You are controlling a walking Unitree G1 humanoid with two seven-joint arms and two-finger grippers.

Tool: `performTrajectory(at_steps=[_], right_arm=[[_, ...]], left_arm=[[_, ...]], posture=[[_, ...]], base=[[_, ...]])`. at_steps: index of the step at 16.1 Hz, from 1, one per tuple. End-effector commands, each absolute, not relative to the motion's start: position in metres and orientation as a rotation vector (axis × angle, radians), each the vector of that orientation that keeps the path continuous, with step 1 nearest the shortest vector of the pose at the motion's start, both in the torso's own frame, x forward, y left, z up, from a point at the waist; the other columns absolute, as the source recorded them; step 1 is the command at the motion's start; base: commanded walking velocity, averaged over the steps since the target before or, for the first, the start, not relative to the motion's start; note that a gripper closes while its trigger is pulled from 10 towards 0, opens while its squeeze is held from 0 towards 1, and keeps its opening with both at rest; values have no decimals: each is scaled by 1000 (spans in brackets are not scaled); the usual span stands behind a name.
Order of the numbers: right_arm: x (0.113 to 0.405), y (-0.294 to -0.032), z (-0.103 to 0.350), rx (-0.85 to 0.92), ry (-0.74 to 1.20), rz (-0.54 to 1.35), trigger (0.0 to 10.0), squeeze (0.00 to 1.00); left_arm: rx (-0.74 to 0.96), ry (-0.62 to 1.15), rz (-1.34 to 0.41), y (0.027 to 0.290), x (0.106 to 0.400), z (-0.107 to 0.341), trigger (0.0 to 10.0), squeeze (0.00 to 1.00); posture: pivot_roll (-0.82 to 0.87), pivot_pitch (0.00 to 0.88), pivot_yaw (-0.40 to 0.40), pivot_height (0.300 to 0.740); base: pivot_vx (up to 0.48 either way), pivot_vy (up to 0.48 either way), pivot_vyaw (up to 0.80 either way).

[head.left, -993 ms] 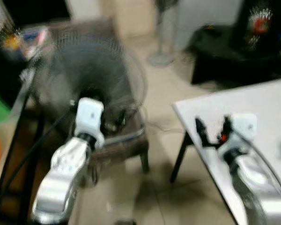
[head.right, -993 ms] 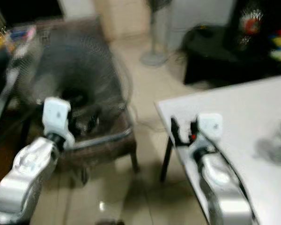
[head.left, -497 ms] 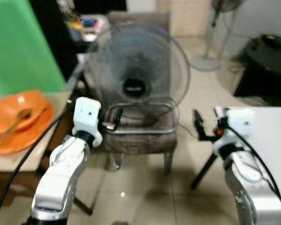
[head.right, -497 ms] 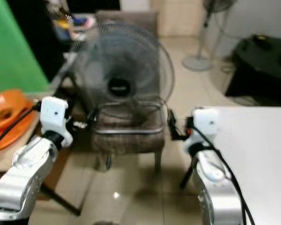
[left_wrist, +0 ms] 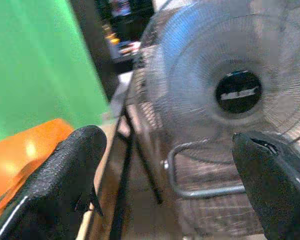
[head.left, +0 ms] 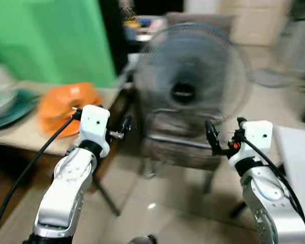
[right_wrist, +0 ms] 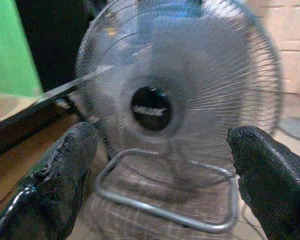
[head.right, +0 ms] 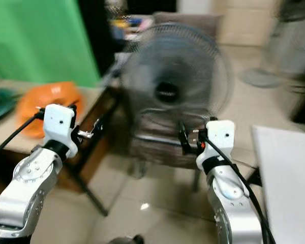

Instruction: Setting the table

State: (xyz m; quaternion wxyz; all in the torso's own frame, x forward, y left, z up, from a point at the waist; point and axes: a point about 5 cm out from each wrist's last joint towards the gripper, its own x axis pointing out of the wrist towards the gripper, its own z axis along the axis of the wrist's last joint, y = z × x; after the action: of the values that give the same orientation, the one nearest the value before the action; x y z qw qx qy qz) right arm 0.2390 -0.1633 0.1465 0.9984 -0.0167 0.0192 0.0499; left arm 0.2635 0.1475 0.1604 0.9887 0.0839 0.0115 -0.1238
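Both arms were raised in front of the robot over the tiled floor (head.left: 157, 203), and the picture was soft with blur. The left hand (head.left: 126, 127) sat at centre-left of the head view, its two black fingers (left_wrist: 65, 170) spread wide apart with nothing between them; through the wrist camera they framed the fan and a slice of orange. The right hand (head.left: 213, 140) sat at centre-right, its fingers (right_wrist: 60, 170) likewise parted and empty, the fan dead ahead between them. That fan (head.left: 192, 76), a round wire-caged one with a dark hub, stood on a chair (head.left: 180, 150) with a plaid-looking seat and a metal tube frame, in the upper middle of the frame, between and beyond the two hands. The tableware lay at the left edge of the frame: an orange plate (head.left: 61, 107) rested on the beige table (head.left: 20, 134), up and to the left of the left hand, near it but not touching, and further left a teal plate (head.left: 12, 104) carried something pale that was too blurred to name. A green wall (head.left: 46, 35) rose behind that table. At the lower right, a corner of a white table (head.left: 300, 152) showed just beside the right arm.
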Motion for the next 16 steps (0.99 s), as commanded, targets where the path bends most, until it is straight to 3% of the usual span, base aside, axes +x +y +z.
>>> performTrajectory(at_steps=[1,13,16], right_arm=[[239,-160,145,-1,56,137,10000,1000],[234,-142,141,66,97,305,10000,1000],[236,-141,144,52,65,274,10000,1000]], left_arm=[[191,11,-232,151,265,164,10000,0],[164,4,-272,153,252,163,10000,0],[163,5,-275,152,252,163,10000,0]], posture=[[136,0,86,740],[148,0,69,740],[147,0,67,740]], base=[[0,0,800],[41,0,800],[247,0,0]])
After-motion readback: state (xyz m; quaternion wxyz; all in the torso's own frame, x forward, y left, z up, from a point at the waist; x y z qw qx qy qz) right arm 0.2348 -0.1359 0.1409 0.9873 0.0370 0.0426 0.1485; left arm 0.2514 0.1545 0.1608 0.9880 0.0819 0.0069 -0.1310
